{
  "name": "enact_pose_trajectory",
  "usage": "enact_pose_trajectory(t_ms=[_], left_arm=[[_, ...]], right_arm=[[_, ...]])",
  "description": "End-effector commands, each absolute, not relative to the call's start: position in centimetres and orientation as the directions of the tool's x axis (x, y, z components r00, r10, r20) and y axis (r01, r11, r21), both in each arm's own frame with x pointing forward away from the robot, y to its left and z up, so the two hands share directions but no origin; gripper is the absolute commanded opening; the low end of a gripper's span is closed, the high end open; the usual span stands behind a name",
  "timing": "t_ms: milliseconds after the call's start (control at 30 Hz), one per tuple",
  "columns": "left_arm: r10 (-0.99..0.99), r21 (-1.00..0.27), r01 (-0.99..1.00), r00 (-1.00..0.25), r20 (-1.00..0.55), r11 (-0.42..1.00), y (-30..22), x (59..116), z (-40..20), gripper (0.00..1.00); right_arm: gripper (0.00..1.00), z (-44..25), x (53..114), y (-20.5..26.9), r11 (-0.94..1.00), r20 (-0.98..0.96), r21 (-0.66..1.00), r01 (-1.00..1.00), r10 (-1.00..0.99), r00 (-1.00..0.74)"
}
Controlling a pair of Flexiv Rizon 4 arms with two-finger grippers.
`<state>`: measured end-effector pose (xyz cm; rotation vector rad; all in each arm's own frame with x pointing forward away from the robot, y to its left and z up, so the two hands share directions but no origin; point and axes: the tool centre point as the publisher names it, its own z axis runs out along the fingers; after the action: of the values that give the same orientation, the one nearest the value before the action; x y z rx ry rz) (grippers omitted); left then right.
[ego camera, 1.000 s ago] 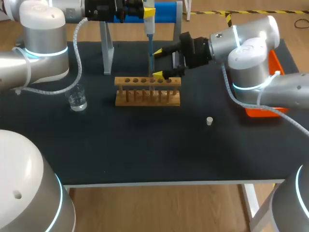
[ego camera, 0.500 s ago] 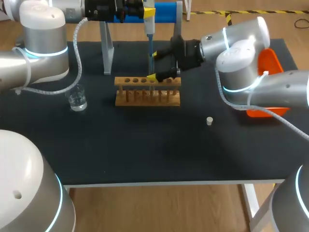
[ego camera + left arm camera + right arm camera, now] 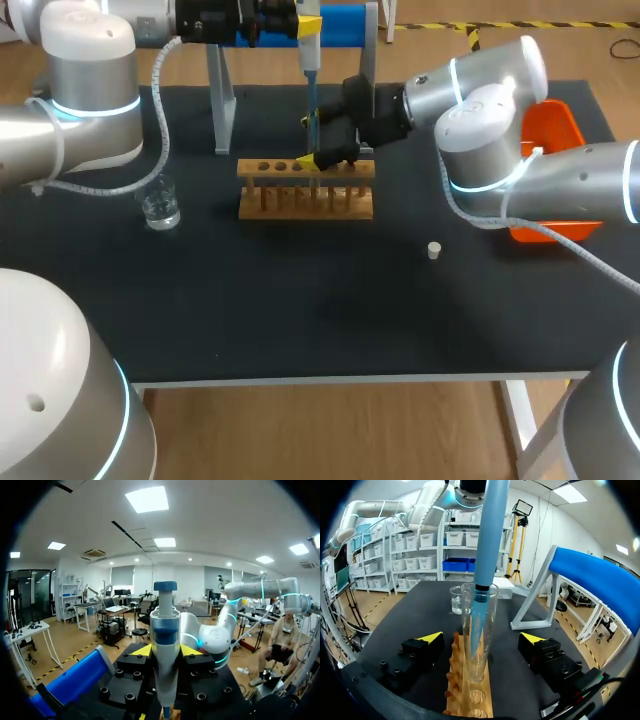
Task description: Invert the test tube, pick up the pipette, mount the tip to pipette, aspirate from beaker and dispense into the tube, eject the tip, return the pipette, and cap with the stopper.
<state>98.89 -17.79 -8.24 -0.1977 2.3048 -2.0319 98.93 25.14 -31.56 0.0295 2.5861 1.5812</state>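
The test tube (image 3: 479,630) stands upright in the wooden rack (image 3: 300,195), which sits mid-bench toward the far edge. Its long axis is vertical and lines up with the pipette (image 3: 309,60) hanging over it. The left gripper (image 3: 166,651) has its jaws clamped on the pipette body from both sides, and the blue tip (image 3: 477,622) already reaches down past the tube's mouth. The right gripper (image 3: 481,638) comes in level from the bench's right side. Its jaws are spread wide with the tube between them, one finger on each side and neither touching the glass, as far as can be seen. I judge that dispensing depends on tip and tube staying on one line, with the right arm placed to steady the tube. The beaker (image 3: 160,206) stands well apart toward the left edge. The stopper (image 3: 434,250) lies toward the right, nearer the front edge than the rack.
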Motion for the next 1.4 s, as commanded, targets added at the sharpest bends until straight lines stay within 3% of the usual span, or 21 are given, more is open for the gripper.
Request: enact_pose_trajectory(t_ms=[33,1400], left_arm=[[-0.140,-0.991,-0.055,-0.989,0.038,0.123,-17.83,98.84,-8.19,0.00],[-0.141,-0.991,-0.052,-0.989,0.034,0.124,-17.87,98.82,-8.01,0.00]], right_arm=[[1.00,-31.70,99.10,25.52,0.472,-0.086,0.881,-0.041,0.072,-0.994],[1.00,-31.55,99.14,26.39,0.476,-0.086,0.878,-0.044,0.068,-0.994]])
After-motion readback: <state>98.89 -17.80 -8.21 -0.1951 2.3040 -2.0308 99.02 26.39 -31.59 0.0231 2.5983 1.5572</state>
